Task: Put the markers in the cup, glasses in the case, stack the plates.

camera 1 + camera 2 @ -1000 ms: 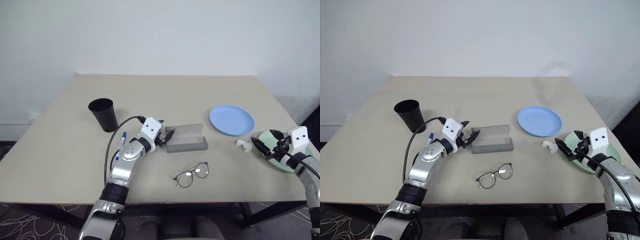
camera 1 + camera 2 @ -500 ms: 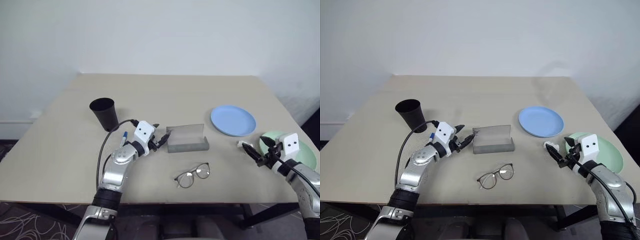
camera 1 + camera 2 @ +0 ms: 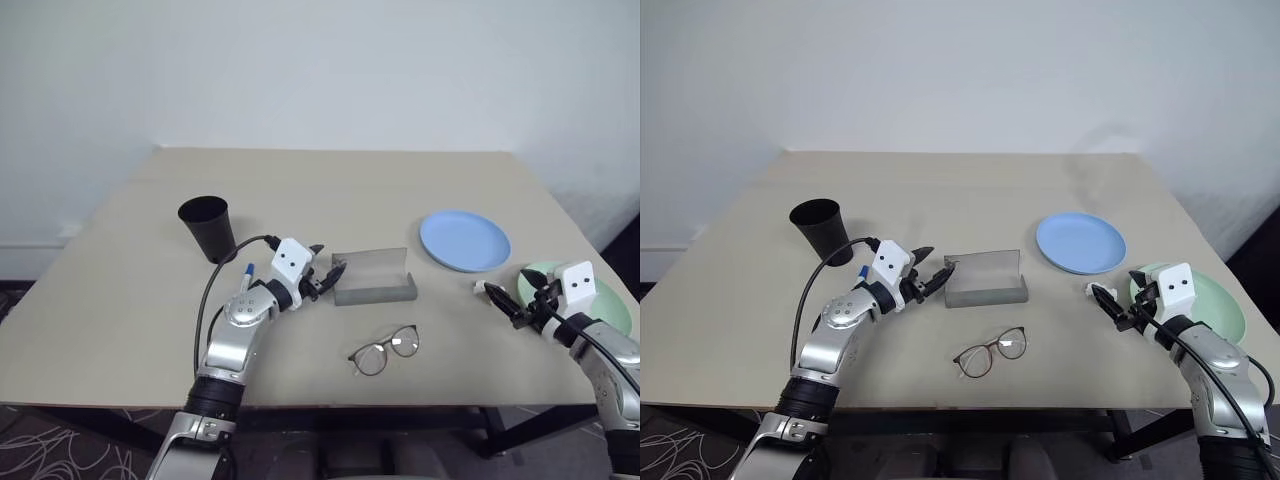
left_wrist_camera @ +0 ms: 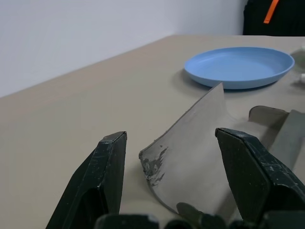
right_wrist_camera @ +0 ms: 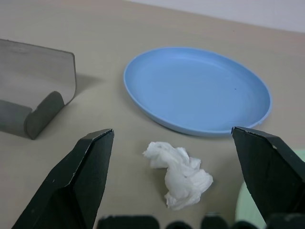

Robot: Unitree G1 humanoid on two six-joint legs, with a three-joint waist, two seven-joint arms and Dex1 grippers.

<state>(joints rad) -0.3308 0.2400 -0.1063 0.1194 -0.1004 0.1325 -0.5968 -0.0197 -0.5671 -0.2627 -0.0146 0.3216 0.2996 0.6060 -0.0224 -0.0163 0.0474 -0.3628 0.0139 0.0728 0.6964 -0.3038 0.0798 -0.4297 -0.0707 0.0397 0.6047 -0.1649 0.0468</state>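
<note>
While the grey spectacle case (image 3: 374,276) is lying open near the middle of the beige worktop (image 3: 330,190), its hinged lid is standing up along the far side. The wire-framed glasses (image 3: 384,350) with round clear lenses are resting just in front of it, apart from it. The black tapered cup (image 3: 207,228) is standing upright to the left, and a white marker with a blue cap (image 3: 246,276) is lying near it, partly hidden behind the left arm. The light blue plate (image 3: 464,240) is sitting to the right of the case; the mint green plate (image 3: 612,312) is lying nearer the right edge, with a crumpled white scrap (image 5: 178,173) between the two.

The left gripper (image 3: 328,277) is pointing level at the case's left end, its fingers (image 4: 102,176) spread apart and empty. The right gripper (image 3: 1113,306) is reaching toward the scrap, its fingers (image 5: 76,179) standing wide apart, holding nothing.
</note>
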